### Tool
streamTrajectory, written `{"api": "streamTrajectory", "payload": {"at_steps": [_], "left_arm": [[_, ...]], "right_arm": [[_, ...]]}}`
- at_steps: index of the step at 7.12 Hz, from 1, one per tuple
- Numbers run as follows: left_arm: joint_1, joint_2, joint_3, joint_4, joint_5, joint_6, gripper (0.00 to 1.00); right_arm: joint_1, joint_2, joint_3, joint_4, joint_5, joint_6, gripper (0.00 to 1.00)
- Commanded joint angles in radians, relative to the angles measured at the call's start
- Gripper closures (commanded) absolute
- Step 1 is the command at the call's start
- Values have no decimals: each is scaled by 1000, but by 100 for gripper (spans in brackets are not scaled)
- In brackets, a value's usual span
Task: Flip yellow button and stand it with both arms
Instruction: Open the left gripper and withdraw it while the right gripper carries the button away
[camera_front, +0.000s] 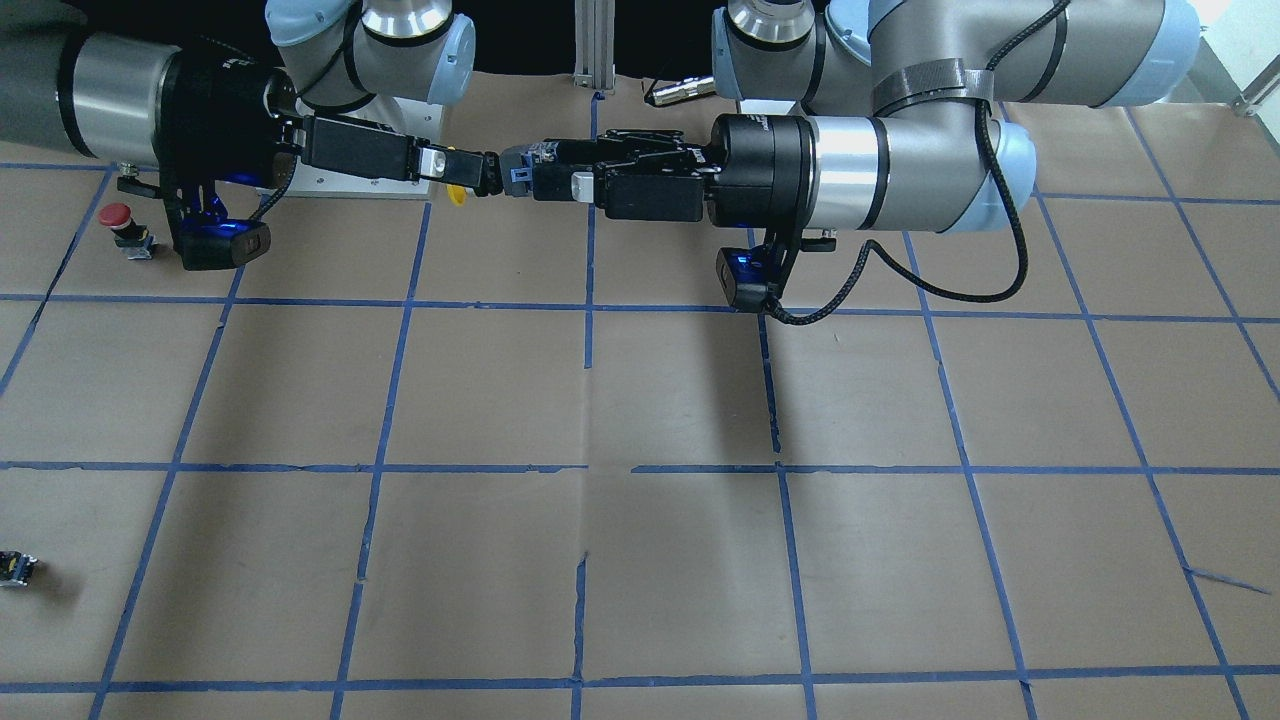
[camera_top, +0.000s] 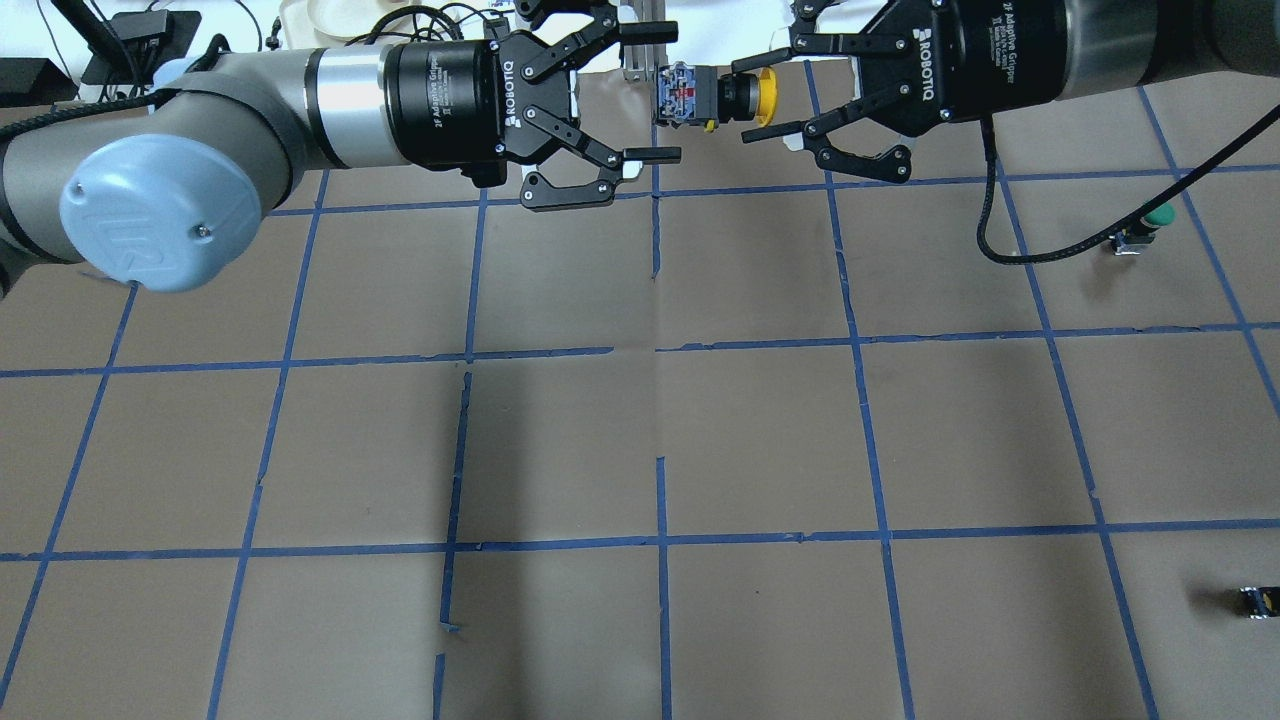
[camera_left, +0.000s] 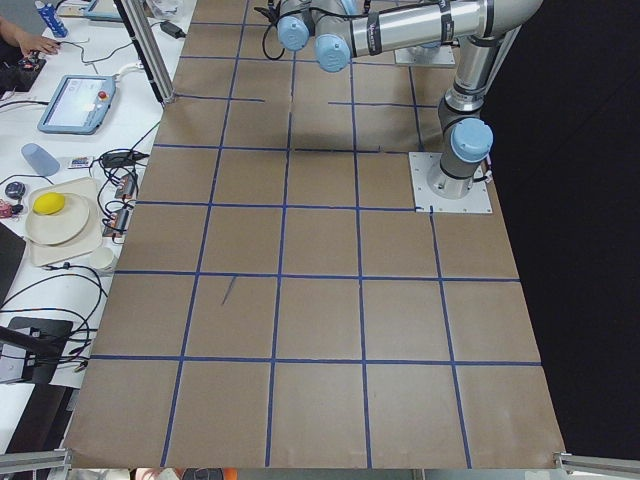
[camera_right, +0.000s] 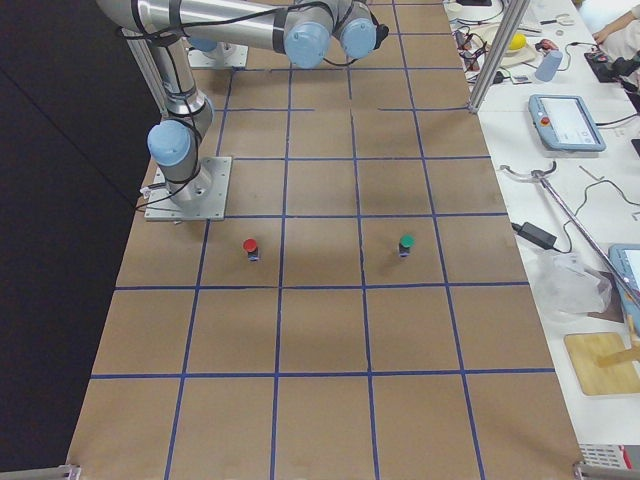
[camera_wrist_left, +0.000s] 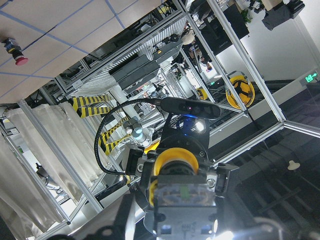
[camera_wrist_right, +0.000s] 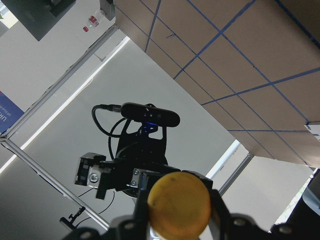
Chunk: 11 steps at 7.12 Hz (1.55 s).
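The yellow button (camera_top: 712, 95) hangs in the air on its side, over the far middle of the table. Its yellow cap (camera_top: 766, 95) points at my right gripper (camera_top: 745, 98), which is shut on the cap itself. In the right wrist view the cap (camera_wrist_right: 179, 202) sits between the fingers. My left gripper (camera_top: 665, 92) is wide open, one fingertip on either side of the grey contact block (camera_wrist_left: 182, 200) without touching it. From the front, my right gripper (camera_front: 480, 175) and left gripper (camera_front: 535, 180) meet nose to nose, and only a sliver of the yellow cap (camera_front: 457, 195) shows.
A red-capped button (camera_front: 117, 222) stands on the brown table near my right arm's base. A green-capped button (camera_top: 1150, 222) stands further out on that side. A cable loops under my right wrist.
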Motion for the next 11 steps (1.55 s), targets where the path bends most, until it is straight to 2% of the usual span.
{"api": "streamTrajectory", "payload": {"at_steps": [1, 2, 3, 4, 5, 6, 7, 8, 9, 10, 11], "left_arm": [[28, 20, 10, 100, 143, -89, 7], [60, 21, 16, 210, 316, -150, 5], [85, 23, 20, 229, 444, -155, 3], [97, 23, 33, 243, 652, -134, 3], [102, 23, 53, 257, 885, -49, 3], [104, 9, 73, 255, 1096, 84, 3], [127, 3, 88, 242, 1352, 280, 2], [145, 23, 89, 211, 1485, 476, 0], [148, 47, 99, 144, 1496, 614, 0], [145, 84, 111, 137, 1646, 705, 0], [127, 75, 107, 136, 1742, 709, 0]], "right_arm": [[-46, -4, 0, -72, -130, 0, 90], [-90, -17, -2, -136, -303, -5, 90], [-98, -30, -2, -234, -578, -19, 89], [-98, -28, 3, -288, -751, -29, 90], [-98, -25, 18, -366, -942, -115, 92], [-101, -22, 47, -444, -1078, -161, 93], [-103, -25, 108, -575, -1205, -224, 95], [-117, -27, 187, -724, -1281, -352, 95], [-156, -34, 273, -862, -1316, -464, 96], [-243, -34, 353, -996, -1321, -603, 96], [-334, -31, 425, -1125, -1312, -748, 96]]}}
